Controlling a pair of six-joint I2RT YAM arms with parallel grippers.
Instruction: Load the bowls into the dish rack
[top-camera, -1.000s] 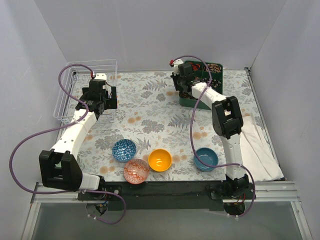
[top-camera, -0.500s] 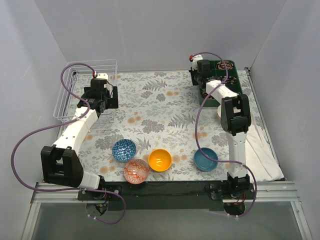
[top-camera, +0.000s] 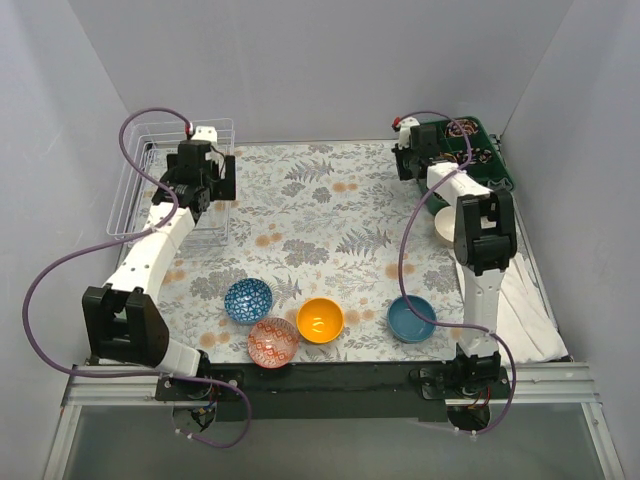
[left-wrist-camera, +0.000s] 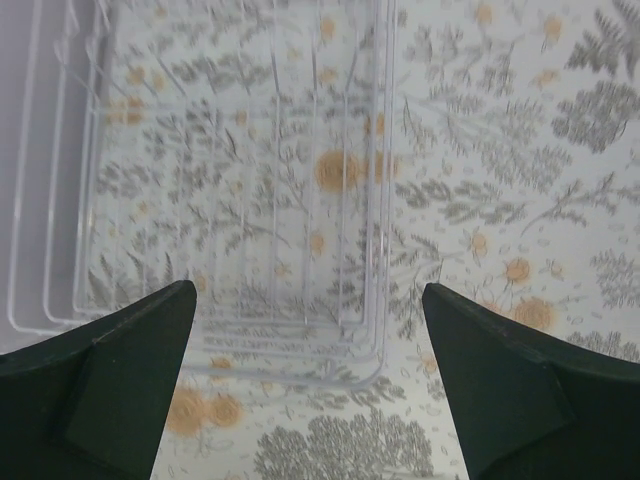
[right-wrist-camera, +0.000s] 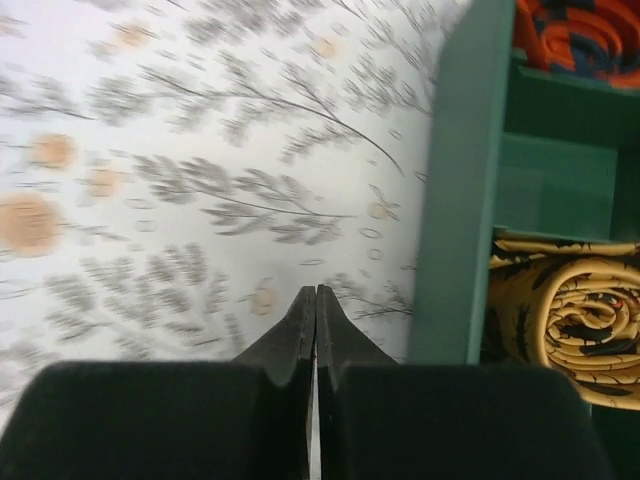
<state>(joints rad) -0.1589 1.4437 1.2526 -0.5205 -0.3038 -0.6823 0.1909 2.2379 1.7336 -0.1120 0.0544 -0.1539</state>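
The white wire dish rack (top-camera: 140, 195) stands at the far left; I see no bowl in it. My left gripper (top-camera: 212, 195) hovers open and empty over its near right corner; the left wrist view shows the rack's corner (left-wrist-camera: 330, 340) between the wide-open gripper (left-wrist-camera: 308, 300). Near the front lie the blue-patterned bowl (top-camera: 248, 300), the red-and-white bowl (top-camera: 273, 342), the orange-yellow bowl (top-camera: 320, 320) and the plain blue bowl (top-camera: 412, 318). A cream bowl (top-camera: 443, 227) peeks from behind the right arm. The mint bowl is out of view. My right gripper (top-camera: 403, 163) is shut and empty (right-wrist-camera: 316, 292) beside the green tray.
The dark green compartmented tray (top-camera: 480, 150) sits at the far right corner; its wall (right-wrist-camera: 460, 200) is just right of my shut fingers, with a rolled yellow item (right-wrist-camera: 570, 310) inside. A white cloth (top-camera: 520, 290) lies along the right edge. Walls enclose the table.
The right gripper moved right, and the green tray moved with it toward the far right corner, uncovering the cream bowl. The left gripper shifted slightly farther back over the rack.
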